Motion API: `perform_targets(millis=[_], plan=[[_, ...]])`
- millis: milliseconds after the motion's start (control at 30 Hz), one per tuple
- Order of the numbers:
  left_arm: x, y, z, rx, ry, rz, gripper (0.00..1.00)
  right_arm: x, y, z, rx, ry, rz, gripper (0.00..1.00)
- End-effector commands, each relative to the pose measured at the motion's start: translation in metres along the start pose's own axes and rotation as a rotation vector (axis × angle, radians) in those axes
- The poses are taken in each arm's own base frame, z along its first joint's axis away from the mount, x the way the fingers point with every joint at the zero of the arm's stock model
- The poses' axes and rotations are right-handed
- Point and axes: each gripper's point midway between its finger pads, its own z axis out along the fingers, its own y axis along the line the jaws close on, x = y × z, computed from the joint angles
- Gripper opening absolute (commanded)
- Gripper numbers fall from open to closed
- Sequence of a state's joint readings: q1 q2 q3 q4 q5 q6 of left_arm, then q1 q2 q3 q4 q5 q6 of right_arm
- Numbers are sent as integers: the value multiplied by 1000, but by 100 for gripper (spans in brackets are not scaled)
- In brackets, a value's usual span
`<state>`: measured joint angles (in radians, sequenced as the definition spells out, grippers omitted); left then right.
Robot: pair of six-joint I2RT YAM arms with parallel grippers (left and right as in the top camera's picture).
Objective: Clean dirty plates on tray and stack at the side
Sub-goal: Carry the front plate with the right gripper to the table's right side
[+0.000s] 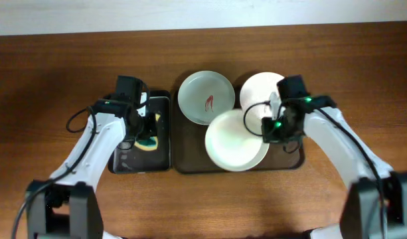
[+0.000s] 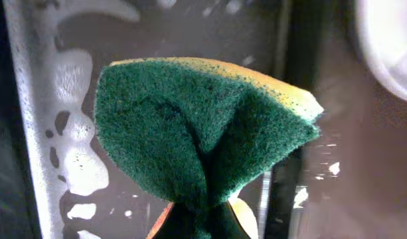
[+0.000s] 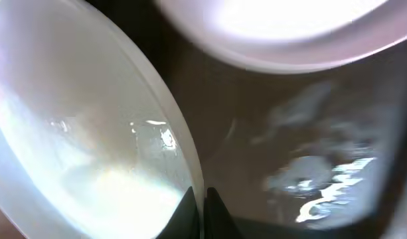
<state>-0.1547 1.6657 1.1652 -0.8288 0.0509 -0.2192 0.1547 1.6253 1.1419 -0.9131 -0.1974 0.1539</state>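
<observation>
Three plates show in the overhead view on the dark brown tray (image 1: 188, 159). A pale green plate (image 1: 205, 97) with a red smear lies at the back left. A white plate (image 1: 257, 89) lies at the back right. A third whitish plate (image 1: 234, 140) is at the front. My right gripper (image 1: 270, 126) is shut on this plate's right rim (image 3: 190, 174), which shows between the fingers in the right wrist view. My left gripper (image 1: 145, 135) is shut on a green and yellow sponge (image 2: 203, 133) above the black tray (image 1: 125, 159).
The narrow black tray (image 2: 50, 133) is wet with white foam patches. Bare brown table lies to the left, right and front of both trays. A white plate edge (image 2: 389, 46) shows at the upper right of the left wrist view.
</observation>
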Motion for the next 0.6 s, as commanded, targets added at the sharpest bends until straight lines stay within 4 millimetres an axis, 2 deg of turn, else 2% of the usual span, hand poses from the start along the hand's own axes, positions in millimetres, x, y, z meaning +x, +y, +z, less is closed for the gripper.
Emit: perform_targets(millis=[0, 67, 200, 333, 400, 500, 533, 567], plan=[[9, 16, 24, -44, 66, 30, 0, -24, -34, -48, 284, -194, -31, 4], [8, 17, 30, -44, 69, 29, 0, -31, -42, -60, 443, -249, -72, 4], [6, 16, 30, -43, 61, 30, 0, -47, 0, -77, 642, -418, -235, 4], [6, 16, 30, -42, 60, 30, 0, -54, 31, -124, 947, -650, -331, 4], [6, 16, 30, -43, 60, 30, 0, -54, 39, -138, 1013, -714, -335, 4], [6, 16, 30, -42, 60, 30, 0, -55, 40, -139, 1011, -725, -329, 4], [6, 16, 30, -43, 60, 30, 0, -56, 40, -126, 937, -687, -331, 4], [7, 16, 30, -43, 61, 30, 0, -55, 30, -108, 817, -631, -250, 4]])
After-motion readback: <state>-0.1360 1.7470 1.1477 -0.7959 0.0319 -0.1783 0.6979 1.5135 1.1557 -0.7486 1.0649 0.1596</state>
